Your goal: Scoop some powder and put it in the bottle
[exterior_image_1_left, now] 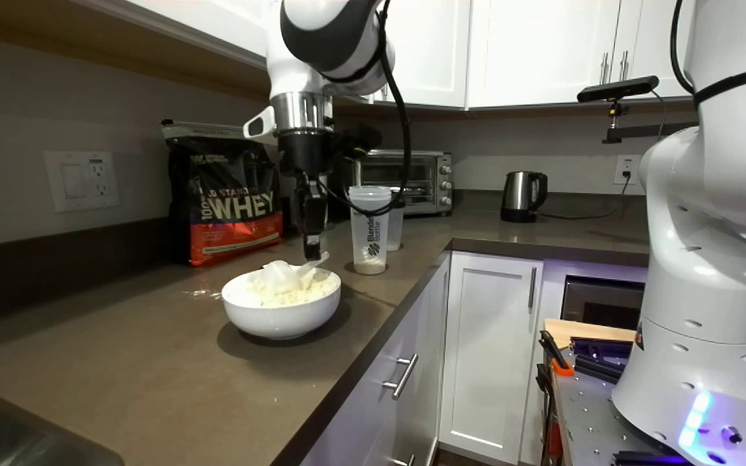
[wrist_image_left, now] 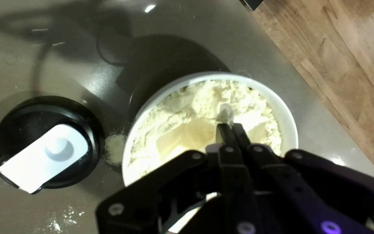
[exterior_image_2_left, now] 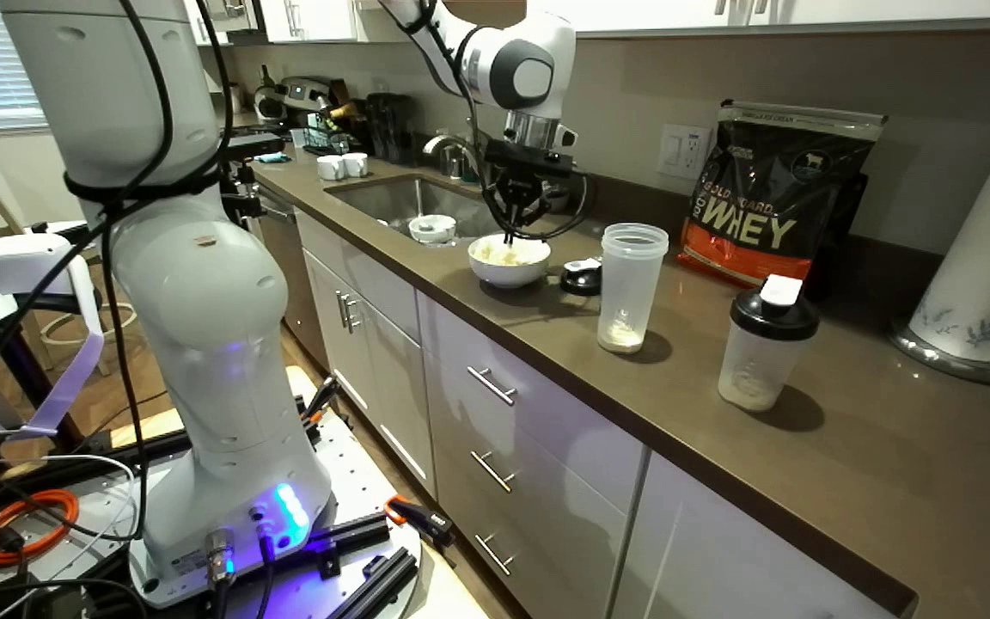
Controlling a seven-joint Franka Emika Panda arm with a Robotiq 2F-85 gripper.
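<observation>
A: End effector [wrist_image_left: 230, 126], state?

B: Closed, pinching the handle of a clear scoop [exterior_image_1_left: 280, 277].

A: Scoop position?

B: At the powder [wrist_image_left: 208, 96] in the white bowl [exterior_image_1_left: 282, 321]. Dug in or just resting on top, can't tell. How full, can't tell either.

A: Bottle [exterior_image_2_left: 632, 288]?

B: Upright on the bench [exterior_image_1_left: 153, 362], near the bowl but apart from it, in both exterior views. Top's open, bit of pale powder at the bottom.

A: Other stuff, quick.

B: Black lid [wrist_image_left: 49, 142] just beside the bowl, powder dusted between them in the wrist view. Capped cup [exterior_image_2_left: 763, 354], upright, on the bottle's far side from the bowl. Whey bag [exterior_image_2_left: 787, 193] standing, apart from the bottle.
</observation>
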